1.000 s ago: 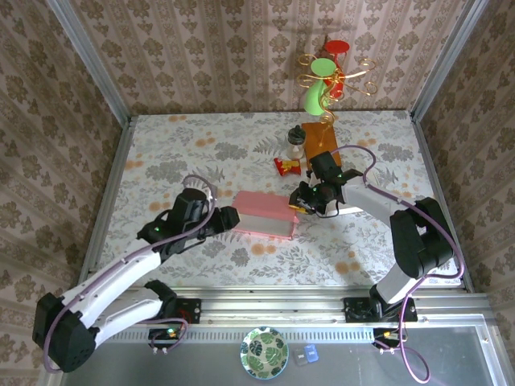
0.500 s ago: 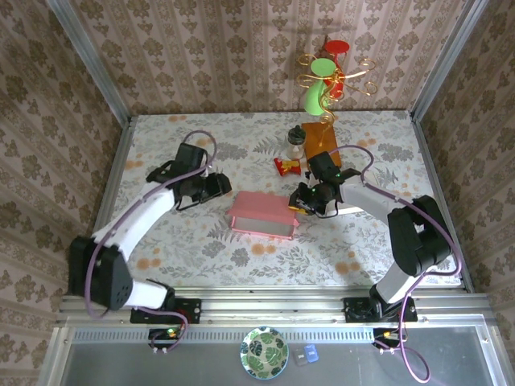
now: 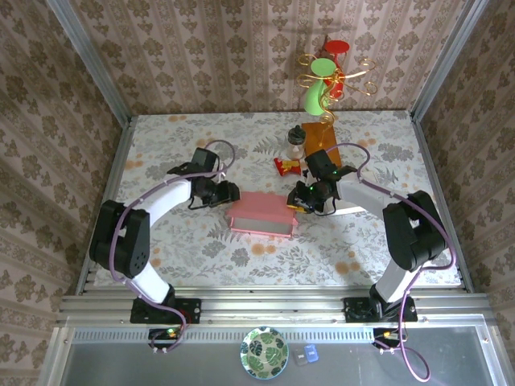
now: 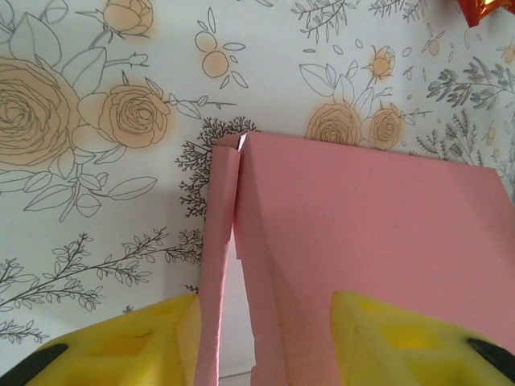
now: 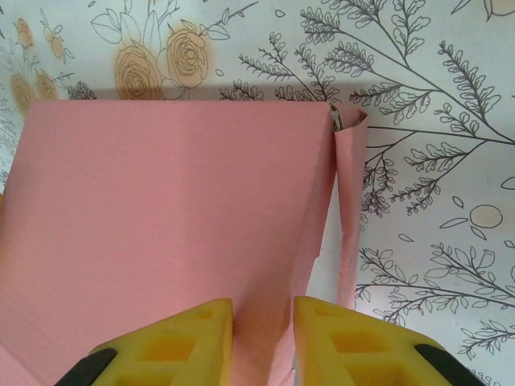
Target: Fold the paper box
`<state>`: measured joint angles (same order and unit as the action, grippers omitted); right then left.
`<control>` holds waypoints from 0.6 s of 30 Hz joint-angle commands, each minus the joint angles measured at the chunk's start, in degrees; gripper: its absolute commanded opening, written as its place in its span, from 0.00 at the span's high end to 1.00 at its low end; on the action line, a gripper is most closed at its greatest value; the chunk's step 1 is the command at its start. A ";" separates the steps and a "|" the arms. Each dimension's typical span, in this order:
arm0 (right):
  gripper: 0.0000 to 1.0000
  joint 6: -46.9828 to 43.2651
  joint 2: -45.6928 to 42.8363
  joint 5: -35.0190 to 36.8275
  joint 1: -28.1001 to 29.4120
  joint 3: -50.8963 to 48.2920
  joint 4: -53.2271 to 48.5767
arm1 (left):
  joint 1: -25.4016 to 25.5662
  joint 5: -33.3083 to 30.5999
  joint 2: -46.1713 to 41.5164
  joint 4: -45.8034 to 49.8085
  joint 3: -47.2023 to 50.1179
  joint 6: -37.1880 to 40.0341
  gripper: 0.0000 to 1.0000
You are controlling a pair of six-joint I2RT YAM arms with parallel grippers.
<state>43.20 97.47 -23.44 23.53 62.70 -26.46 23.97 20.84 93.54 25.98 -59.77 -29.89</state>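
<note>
Floral-print bench (image 3: 161,161) inside wallpapered enclosure; pink thin-card paper box (image 3: 261,213) lies mid-bench between both arms; right tool (image 3: 296,202) pinching box's right end wall, likely anchoring it; left tool (image 3: 228,194) spread, fingers straddling loose end flap (image 4: 221,241), probably to tuck it; box top only partly over, empty inside showing; leaf-patterned bowl (image 3: 264,352) on near rail, nothing evident inside.

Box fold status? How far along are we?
Done: the paper box stands as an open pink tray with its top panel partway over. In hand: the right gripper pinches the box's right edge, and the left gripper straddles the left side flap with its jaws apart. Left: that flap and the right side flap stand off the body and probably need tucking.
</note>
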 commanded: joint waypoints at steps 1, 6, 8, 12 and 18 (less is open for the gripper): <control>0.72 -1.53 1.01 1.55 0.34 0.88 -2.19 | 0.21 0.61 -0.80 -1.83 2.64 1.82 0.54; 0.70 -2.14 0.99 1.82 0.34 0.08 -2.11 | 0.32 0.34 -0.68 -2.58 4.39 2.95 0.55; 0.68 -2.52 1.05 1.91 0.29 -0.20 -2.17 | 0.36 0.51 -0.42 -3.05 4.99 3.07 0.55; 0.61 -3.44 0.99 1.66 0.39 -1.23 -1.82 | 0.38 0.43 -0.11 -4.25 6.49 3.05 0.56; 0.55 -4.50 2.10 1.04 1.06 -2.18 -1.58 | 0.42 0.76 -0.05 -6.26 8.13 2.95 0.57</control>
<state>40.27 98.28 -22.68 23.97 61.58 -27.05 24.01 21.91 93.47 19.92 -53.47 -28.36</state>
